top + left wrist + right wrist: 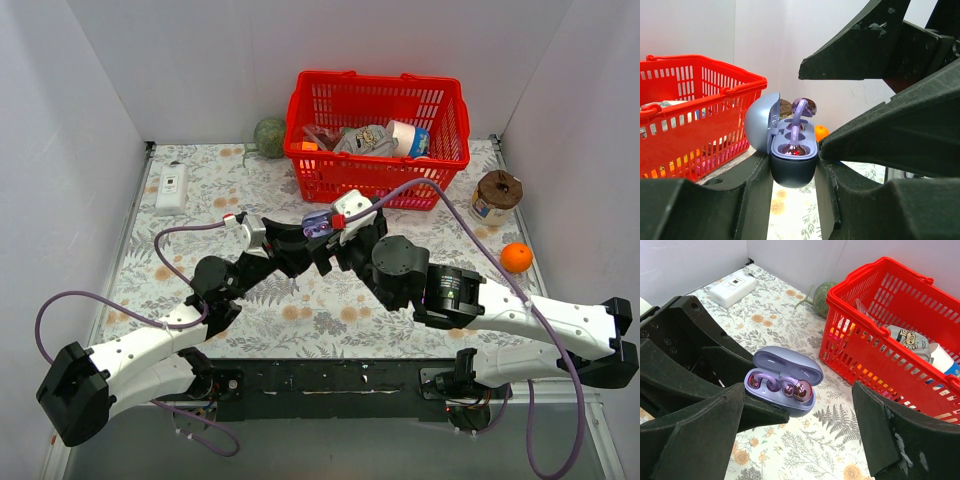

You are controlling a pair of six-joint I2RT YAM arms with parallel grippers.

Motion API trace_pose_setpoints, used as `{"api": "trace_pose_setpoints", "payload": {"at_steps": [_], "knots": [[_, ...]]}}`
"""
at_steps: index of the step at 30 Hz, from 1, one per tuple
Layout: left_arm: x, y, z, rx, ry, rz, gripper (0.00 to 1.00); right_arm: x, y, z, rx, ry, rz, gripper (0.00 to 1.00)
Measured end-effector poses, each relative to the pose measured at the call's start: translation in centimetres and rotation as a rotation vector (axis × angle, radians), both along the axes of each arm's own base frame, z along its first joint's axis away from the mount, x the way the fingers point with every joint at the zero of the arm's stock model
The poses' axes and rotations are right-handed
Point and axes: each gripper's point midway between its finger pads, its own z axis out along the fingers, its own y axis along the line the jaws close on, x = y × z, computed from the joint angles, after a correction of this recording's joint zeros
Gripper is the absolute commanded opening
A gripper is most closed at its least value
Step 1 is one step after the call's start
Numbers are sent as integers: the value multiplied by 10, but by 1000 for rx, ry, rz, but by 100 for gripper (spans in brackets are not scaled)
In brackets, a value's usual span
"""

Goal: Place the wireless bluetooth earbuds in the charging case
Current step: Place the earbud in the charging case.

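Note:
My left gripper (308, 232) is shut on the lavender charging case (318, 224) and holds it above the table with its lid open. In the left wrist view the case (792, 167) sits squeezed between my two fingers. One purplish earbud (756, 381) lies in its left socket. The other earbud (801, 391) rests at the right socket and sticks up a little; whether it is fully seated I cannot tell. It also shows raised in the left wrist view (804, 106). My right gripper (799, 407) is open and empty, its fingers spread wide over the case.
A red basket (378, 130) with several items stands at the back. A green ball (269, 136) lies to its left and a white box (172, 187) at the far left. A brown cup (496, 195) and an orange (516, 257) are at the right.

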Motion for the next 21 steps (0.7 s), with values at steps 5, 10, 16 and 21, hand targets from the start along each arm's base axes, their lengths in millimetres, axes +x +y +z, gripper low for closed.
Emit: {"api": "trace_pose_setpoints", "payload": {"at_steps": [5,10,16,21], "knots": [[0,0,1,-3,0,-1,0,-4,2,3,9,14,26,97],[-1,0,1,-5,3,-6,0,-10,4,17,6,24,72,98],[-2,0,2,-9,4,-11,0,-15,0,49,63,15,103,98],[-10,2,0,16,10,-35,0,-15,-7,51,33,23,105,93]]}}
